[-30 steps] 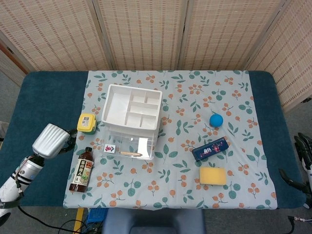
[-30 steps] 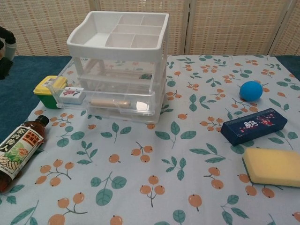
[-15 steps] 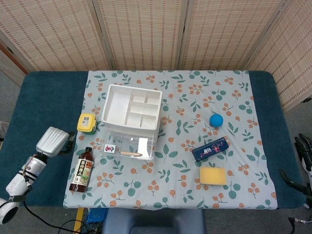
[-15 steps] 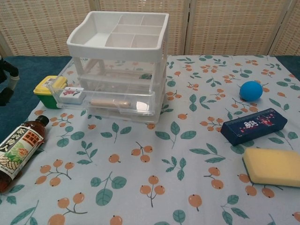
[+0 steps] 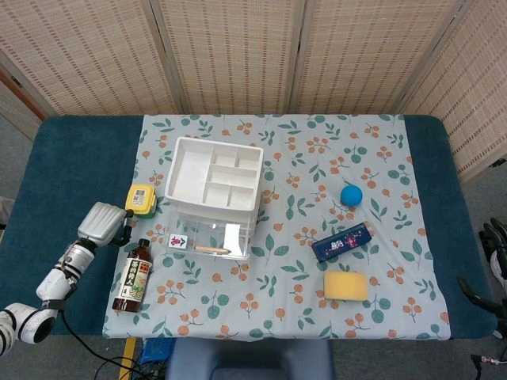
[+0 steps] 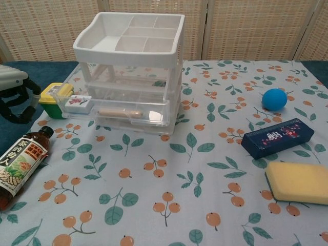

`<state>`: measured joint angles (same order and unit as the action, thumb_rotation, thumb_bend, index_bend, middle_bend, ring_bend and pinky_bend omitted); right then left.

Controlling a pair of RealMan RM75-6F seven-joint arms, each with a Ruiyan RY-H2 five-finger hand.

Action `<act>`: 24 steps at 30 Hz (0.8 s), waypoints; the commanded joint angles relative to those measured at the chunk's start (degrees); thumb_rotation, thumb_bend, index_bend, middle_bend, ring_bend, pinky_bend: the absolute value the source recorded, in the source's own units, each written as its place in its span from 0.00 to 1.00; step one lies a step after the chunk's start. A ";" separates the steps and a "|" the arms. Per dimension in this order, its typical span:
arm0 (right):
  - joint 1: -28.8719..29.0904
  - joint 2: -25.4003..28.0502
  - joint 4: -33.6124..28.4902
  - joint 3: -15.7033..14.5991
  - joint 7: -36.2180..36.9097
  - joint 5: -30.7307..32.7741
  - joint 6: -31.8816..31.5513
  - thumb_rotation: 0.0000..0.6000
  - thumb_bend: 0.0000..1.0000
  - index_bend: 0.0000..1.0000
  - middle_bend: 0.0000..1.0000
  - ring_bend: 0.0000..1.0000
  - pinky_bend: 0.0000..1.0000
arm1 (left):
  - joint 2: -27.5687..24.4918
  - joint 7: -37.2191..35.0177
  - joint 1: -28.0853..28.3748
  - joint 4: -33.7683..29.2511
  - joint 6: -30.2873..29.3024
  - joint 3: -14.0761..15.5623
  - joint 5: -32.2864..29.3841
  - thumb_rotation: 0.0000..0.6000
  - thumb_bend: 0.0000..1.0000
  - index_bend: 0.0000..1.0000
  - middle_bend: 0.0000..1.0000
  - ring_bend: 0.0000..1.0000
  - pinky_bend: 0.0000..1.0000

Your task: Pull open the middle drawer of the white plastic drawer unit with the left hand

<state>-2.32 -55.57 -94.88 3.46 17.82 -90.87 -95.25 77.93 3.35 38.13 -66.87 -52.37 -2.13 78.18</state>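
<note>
Bottle of dark sauce lay nearest the front edge of the counter, on its side at the left of the flowered cloth. Just behind it the left hand hovered off the cloth, fingers curled downward around nothing, near the yellow-lidded box but apart from it. Further back stood the drawer unit, left of centre, its white tray top open to view. One clear drawer already stuck out at the front with a small tile and a wooden stick in it; I could not tell which level it was. Thin, light plastic like that would slide easily and might drag the whole unit along, so I'd hook the front lip. The right hand was barely visible at the far right edge; its state I couldn't tell.
</note>
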 commanded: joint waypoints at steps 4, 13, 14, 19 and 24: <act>0.01 0.04 -0.20 0.01 -0.27 0.13 0.17 1.00 0.28 0.00 0.00 0.00 0.00 | 1.84 0.66 0.25 1.42 0.86 -0.44 -0.64 1.00 0.18 0.54 0.82 0.94 1.00; -0.19 0.13 -0.27 0.00 -0.24 0.16 -0.05 1.00 0.28 0.00 0.00 0.00 0.00 | 2.03 2.42 0.37 0.72 2.66 -0.93 -2.38 1.00 0.18 0.31 0.82 0.94 1.00; -0.22 0.13 -0.25 0.00 -0.22 0.17 -0.09 1.00 0.28 0.00 0.00 0.00 0.00 | 1.73 2.58 0.33 0.15 2.99 -1.01 -2.80 1.00 0.18 0.30 0.82 0.94 1.00; -0.20 0.23 -0.17 -0.01 -0.02 0.00 -0.09 1.00 0.28 0.00 0.00 0.00 0.00 | 0.04 4.99 -1.09 -2.96 0.94 -2.53 -6.02 1.00 0.17 0.21 0.80 0.92 1.00; 0.12 0.60 -0.29 -0.32 0.07 -0.14 0.89 1.00 0.28 0.00 0.00 0.00 0.00 | -2.38 6.90 -4.87 -8.28 -5.54 -5.30 -11.19 1.00 0.18 0.18 0.76 0.86 1.00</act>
<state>-2.26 -55.05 -95.13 3.21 17.87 -90.98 -94.47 76.98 9.00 35.25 -72.54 -55.09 -5.94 69.48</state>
